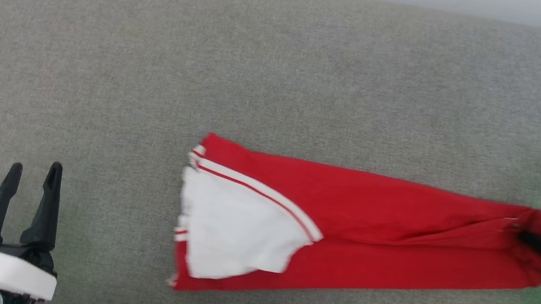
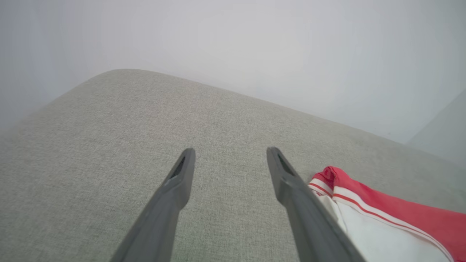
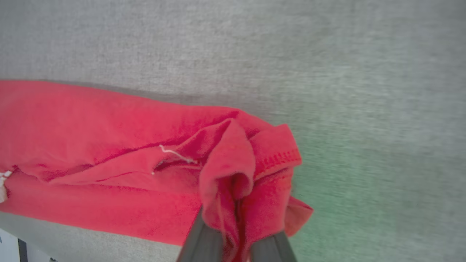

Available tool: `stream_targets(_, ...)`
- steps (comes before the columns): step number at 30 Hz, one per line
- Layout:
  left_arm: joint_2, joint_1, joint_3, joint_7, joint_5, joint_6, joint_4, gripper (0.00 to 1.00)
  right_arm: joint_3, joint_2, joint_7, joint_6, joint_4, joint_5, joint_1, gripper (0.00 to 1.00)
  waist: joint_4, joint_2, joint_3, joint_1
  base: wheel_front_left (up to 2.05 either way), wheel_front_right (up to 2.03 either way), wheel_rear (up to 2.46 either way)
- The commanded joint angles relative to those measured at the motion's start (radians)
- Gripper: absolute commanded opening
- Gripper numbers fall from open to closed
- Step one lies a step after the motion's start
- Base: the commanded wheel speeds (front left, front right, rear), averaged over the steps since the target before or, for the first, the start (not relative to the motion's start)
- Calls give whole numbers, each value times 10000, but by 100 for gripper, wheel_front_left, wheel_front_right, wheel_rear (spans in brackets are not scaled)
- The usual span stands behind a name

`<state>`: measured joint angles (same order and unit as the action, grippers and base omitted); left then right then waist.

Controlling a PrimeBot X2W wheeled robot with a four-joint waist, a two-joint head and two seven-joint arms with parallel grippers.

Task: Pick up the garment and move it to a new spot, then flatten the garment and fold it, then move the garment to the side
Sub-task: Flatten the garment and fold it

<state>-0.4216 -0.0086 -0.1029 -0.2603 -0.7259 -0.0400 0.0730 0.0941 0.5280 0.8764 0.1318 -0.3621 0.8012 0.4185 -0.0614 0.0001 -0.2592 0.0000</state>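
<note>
Cushion (image 1: 157,49) bare ahead of left claw (image 1: 36,165); garment (image 1: 372,226) stretched across right half.

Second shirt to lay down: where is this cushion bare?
Grey fabric cushion: bare along the far strip beyond the red, white-sleeved T-shirt, and between its sleeve end and the open left gripper. Crowded at right, where the right gripper pinches the hem.

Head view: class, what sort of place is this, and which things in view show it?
Probably an indoor room: a wide grey fabric cushion, like a sofa seat, a plain pale wall behind it, and a red shirt lying on it.
</note>
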Motion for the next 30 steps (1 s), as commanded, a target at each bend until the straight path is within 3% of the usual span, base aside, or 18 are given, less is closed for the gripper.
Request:
stream_targets(1, 141, 157, 209, -59, 241, -157, 25, 100, -202, 146, -88, -16, -86, -52, -54, 0, 60, -1, 71, 0, 0, 0, 0)
stream_targets(10, 1214, 506, 1036, -57, 1151, -809, 66, 100, -1601, 1123, -562, -15, -1575, -1087, 520, 0, 387, -1, 420, 0, 0, 0, 0)
stream_targets(17, 1518, 569, 1096, -56, 1446, -904, 151, 100, -1841, 1195, -702, -15, -2463, -1760, 829, 0, 493, -1, 664, 0, 0, 0, 0)
stream_targets(21, 1494, 712, 993, -56, 1317, -898, 117, 100, -1489, 986, -606, -13, -1654, -1203, 571, 0, 542, -1, 767, 0, 0, 0, 0)
stream_targets(30, 1349, 732, 864, -56, 1122, -902, 29, 100, -391, 467, -65, -13, 1557, -23, -421, 0, 547, -1, 820, 0, 0, 0, 0)
